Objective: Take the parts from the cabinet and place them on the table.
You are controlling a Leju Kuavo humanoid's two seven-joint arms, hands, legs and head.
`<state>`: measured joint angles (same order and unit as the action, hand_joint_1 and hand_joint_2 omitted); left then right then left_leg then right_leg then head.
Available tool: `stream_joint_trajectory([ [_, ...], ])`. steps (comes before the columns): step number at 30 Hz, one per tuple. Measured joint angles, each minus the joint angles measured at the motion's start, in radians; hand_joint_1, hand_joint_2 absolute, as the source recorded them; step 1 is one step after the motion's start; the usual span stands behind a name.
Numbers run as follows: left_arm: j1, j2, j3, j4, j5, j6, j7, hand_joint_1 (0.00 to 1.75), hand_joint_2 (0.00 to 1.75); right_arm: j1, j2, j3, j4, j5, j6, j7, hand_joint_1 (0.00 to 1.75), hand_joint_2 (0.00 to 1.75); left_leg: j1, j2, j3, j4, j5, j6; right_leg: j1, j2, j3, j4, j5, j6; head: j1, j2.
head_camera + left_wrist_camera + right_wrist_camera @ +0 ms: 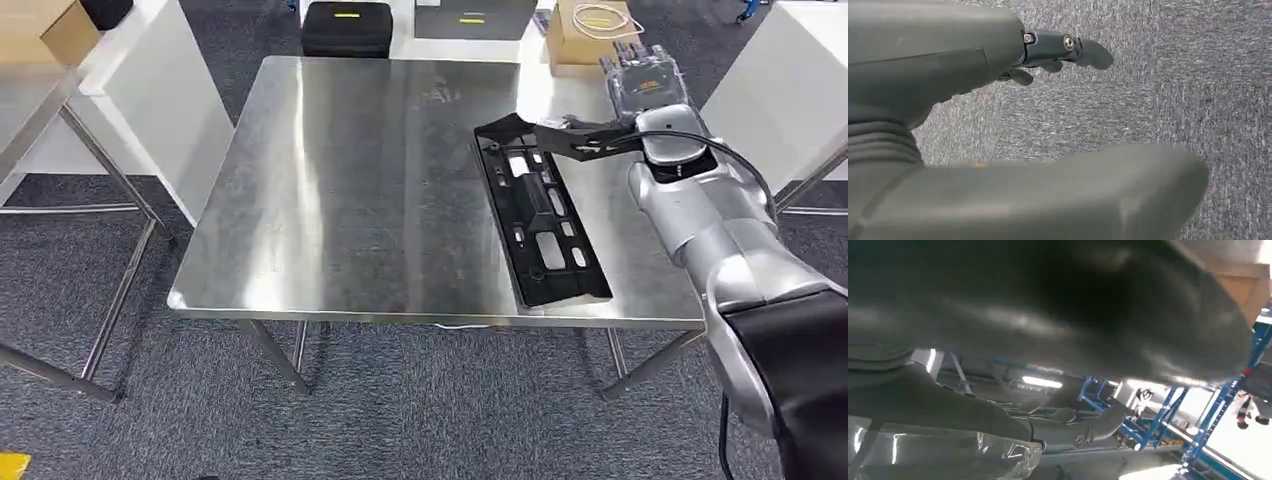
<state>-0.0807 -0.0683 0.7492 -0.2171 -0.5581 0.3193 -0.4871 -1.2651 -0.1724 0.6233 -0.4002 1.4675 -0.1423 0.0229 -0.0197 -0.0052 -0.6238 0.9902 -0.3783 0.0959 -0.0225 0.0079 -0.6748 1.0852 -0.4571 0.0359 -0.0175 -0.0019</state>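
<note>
One black part (540, 215) lies flat on the steel table (350, 200), along its right side, reaching from mid-table to near the front edge. The right hand (590, 140) is open to the right of the part's far end, dark fingers (560, 128) pointing away from it. The left hand (1048, 55) hangs over grey carpet (1198, 75), fingers apart, holding nothing. Cardboard boxes (590, 35) and a black case (346, 28) sit beyond the table.

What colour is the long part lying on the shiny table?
Black. The long part shows best in the head view.
</note>
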Motion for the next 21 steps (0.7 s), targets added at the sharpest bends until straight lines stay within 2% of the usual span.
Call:
stream_joint_trajectory([
  [2,0.0,0.0,0.0,0.0,-0.002,-0.001,0.0,0.0,0.0,0.002,-0.009,-0.003,0.003,-0.002,0.003,0.006,0.0,0.0,-0.001,-0.001,-0.007,0.0,0.003,0.003,0.0,0.0,-0.073,0.176,-0.073,-0.006,-0.001,0.0],
  [3,0.0,0.0,0.0,0.0,-0.003,-0.003,0.0,0.0,0.0,0.005,-0.013,-0.005,0.005,-0.002,0.007,0.009,0.0,0.0,-0.001,-0.001,-0.01,0.0,0.007,0.002,0.001,0.0,-0.092,0.228,-0.09,-0.002,0.0,0.0],
  [4,0.0,0.0,0.0,0.0,-0.005,-0.004,0.0,0.0,0.0,0.006,-0.016,-0.006,0.005,-0.002,0.008,0.01,0.0,0.0,-0.002,-0.001,-0.014,0.001,0.01,0.001,0.003,0.0,-0.083,0.222,-0.087,0.004,0.0,0.0],
  [5,0.0,-0.001,0.0,0.0,-0.007,-0.006,0.0,0.0,0.0,0.005,-0.018,-0.008,0.006,-0.001,0.009,0.014,0.0,0.0,-0.003,-0.002,-0.018,0.001,0.014,-0.001,0.004,0.0,-0.041,0.16,-0.067,0.011,0.0,0.0],
  [6,0.0,-0.001,0.0,0.0,-0.008,-0.007,0.0,0.0,0.0,0.003,-0.02,-0.01,0.006,-0.001,0.009,0.015,0.0,0.0,-0.004,-0.002,-0.021,0.001,0.018,-0.004,0.007,0.0,0.021,0.06,-0.039,0.015,-0.001,0.0],
  [7,0.0,-0.002,0.0,0.0,-0.009,-0.007,0.0,0.0,0.0,0.001,-0.022,-0.012,0.005,-0.001,0.01,0.016,0.0,0.0,-0.004,-0.003,-0.023,0.001,0.022,-0.007,0.008,-0.001,0.085,-0.041,-0.016,0.015,0.0,0.0],
  [8,-0.001,-0.002,0.0,0.0,-0.01,-0.007,0.0,0.0,0.0,-0.003,-0.023,-0.015,0.005,0.0,0.01,0.019,0.0,0.0,-0.005,-0.003,-0.025,0.003,0.025,-0.011,0.012,-0.001,0.131,-0.115,-0.01,0.006,0.0,0.0],
  [9,-0.001,-0.003,0.0,0.0,-0.014,-0.007,0.0,0.0,0.0,-0.007,-0.024,-0.017,0.005,0.0,0.009,0.022,0.0,0.0,-0.01,-0.004,-0.03,0.004,0.029,-0.018,0.022,0.0,0.134,-0.119,0.004,-0.001,-0.002,0.0],
  [12,-0.001,-0.004,0.0,0.0,-0.019,-0.008,0.0,0.0,0.0,-0.008,-0.033,-0.018,0.005,0.0,0.009,0.027,0.0,0.0,-0.005,-0.004,-0.035,0.002,0.043,-0.034,0.023,-0.001,0.125,-0.118,0.016,-0.02,-0.001,0.0],
  [13,-0.001,0.002,0.0,0.0,-0.019,-0.008,0.0,0.0,0.0,-0.009,-0.036,-0.018,0.006,0.001,0.009,0.028,0.0,0.0,-0.008,-0.007,-0.043,0.004,0.047,-0.039,-0.005,-0.006,0.119,-0.126,0.03,-0.029,0.001,0.0],
  [14,-0.001,-0.002,0.0,0.0,-0.02,-0.007,0.0,0.0,0.0,-0.012,-0.036,-0.018,0.006,0.001,0.009,0.03,0.0,0.0,-0.004,-0.006,-0.057,0.027,0.012,-0.048,-0.003,-0.008,0.113,-0.125,0.04,-0.036,-0.002,0.0],
  [15,-0.001,-0.003,0.0,0.0,-0.021,-0.006,0.0,0.0,0.0,-0.012,-0.036,-0.019,0.006,0.002,0.009,0.033,0.0,0.0,0.003,-0.004,-0.076,0.08,-0.041,-0.058,-0.004,-0.008,0.105,-0.125,0.045,-0.043,-0.009,0.0],
  [17,-0.001,-0.003,0.0,0.0,-0.021,-0.006,0.0,0.0,0.0,-0.012,-0.039,-0.021,0.006,0.003,0.009,0.037,0.0,0.0,0.02,-0.001,-0.131,0.25,-0.142,-0.077,-0.003,-0.009,0.088,-0.124,0.059,-0.044,-0.007,0.0],
  [18,-0.001,-0.003,0.0,0.0,-0.023,-0.006,0.0,0.0,0.0,-0.011,-0.04,-0.021,0.006,0.005,0.009,0.04,0.0,0.0,0.026,0.0,-0.147,0.316,-0.173,-0.084,-0.003,-0.009,0.077,-0.123,0.066,-0.042,-0.009,0.0],
  [19,-0.001,-0.003,0.0,0.0,-0.023,-0.006,0.0,0.0,0.0,-0.009,-0.042,-0.021,0.006,0.007,0.009,0.041,0.0,0.0,0.031,0.001,-0.139,0.332,-0.179,-0.09,-0.003,-0.009,0.067,-0.121,0.072,-0.038,-0.009,0.0],
  [20,-0.002,-0.003,0.0,0.0,-0.023,-0.006,0.0,0.0,0.0,-0.007,-0.043,-0.021,0.006,0.007,0.009,0.042,0.0,0.0,0.036,0.002,-0.105,0.297,-0.166,-0.093,-0.004,-0.009,0.057,-0.117,0.078,-0.035,-0.009,0.0],
  [21,-0.002,-0.003,0.0,0.0,-0.023,-0.006,0.0,0.0,0.0,-0.006,-0.047,-0.023,0.006,0.008,0.009,0.043,0.0,0.0,0.04,0.002,-0.05,0.224,-0.141,-0.095,-0.006,-0.009,0.049,-0.113,0.082,-0.03,-0.009,0.0],
])
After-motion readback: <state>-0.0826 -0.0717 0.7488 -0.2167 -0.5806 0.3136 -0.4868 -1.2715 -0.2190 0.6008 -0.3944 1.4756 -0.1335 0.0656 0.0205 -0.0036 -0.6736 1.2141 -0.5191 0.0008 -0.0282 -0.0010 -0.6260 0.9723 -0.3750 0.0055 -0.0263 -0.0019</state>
